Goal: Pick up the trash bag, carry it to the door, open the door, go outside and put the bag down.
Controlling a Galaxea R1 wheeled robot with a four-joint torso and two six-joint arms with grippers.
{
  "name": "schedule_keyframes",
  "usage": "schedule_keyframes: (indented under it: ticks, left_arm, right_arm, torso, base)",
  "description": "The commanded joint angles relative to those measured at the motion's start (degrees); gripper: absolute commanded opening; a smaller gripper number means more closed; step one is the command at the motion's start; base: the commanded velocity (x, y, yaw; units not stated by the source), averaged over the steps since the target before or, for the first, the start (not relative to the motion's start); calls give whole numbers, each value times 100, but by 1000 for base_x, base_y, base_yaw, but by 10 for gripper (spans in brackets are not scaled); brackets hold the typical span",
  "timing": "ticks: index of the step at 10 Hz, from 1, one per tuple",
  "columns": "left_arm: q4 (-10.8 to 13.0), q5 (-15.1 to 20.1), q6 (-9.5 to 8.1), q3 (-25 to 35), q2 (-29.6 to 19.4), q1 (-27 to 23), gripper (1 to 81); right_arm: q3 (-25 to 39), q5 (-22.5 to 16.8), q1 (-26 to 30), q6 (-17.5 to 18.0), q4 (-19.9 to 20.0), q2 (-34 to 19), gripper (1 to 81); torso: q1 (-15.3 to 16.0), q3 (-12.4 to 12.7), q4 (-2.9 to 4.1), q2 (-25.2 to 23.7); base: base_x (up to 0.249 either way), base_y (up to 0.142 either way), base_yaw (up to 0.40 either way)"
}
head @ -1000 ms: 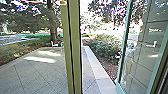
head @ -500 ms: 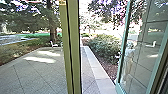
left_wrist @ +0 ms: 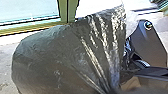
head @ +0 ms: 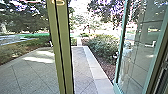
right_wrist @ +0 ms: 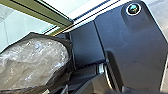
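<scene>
The grey plastic trash bag (left_wrist: pixel 62 57) bulges large in the left wrist view. Its folds draw together where my left gripper (left_wrist: pixel 111 90) is shut on it. In the right wrist view the same bag (right_wrist: pixel 32 62) lies beside the robot's dark body, its shiny side showing. The glass door (head: pixel 143 50), in a teal frame, stands swung open at the right of the head view. How the right gripper stands cannot be made out.
An olive door post (head: pixel 61 47) rises just left of the middle. Outside lie paving (head: pixel 32 75), a pale kerb (head: pixel 96 72) and bushes (head: pixel 101 47). A person (head: pixel 125 60) shows faintly in the door's glass.
The head camera has moved a little, so the olive post stands farther left in the picture and more of the paving right of it shows. The door still stands open.
</scene>
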Motion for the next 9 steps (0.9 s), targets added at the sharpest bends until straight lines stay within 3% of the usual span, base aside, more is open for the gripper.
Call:
schedule_keyframes:
  ticks: [1, 9]
  left_arm:
    - [55, 296, 20, 11, -18, -324, 10]
    - [63, 296, 29, 11, -9, -324, 10]
  right_arm:
    - [46, -286, 351, -7, -20, 46, 811]
    - [54, -224, 316, -16, -29, 55, 811]
  torso:
    - [0, 0, 0, 0]
    - [0, 0, 0, 0]
  base:
    - [0, -121, 0]
    - [0, -133, 0]
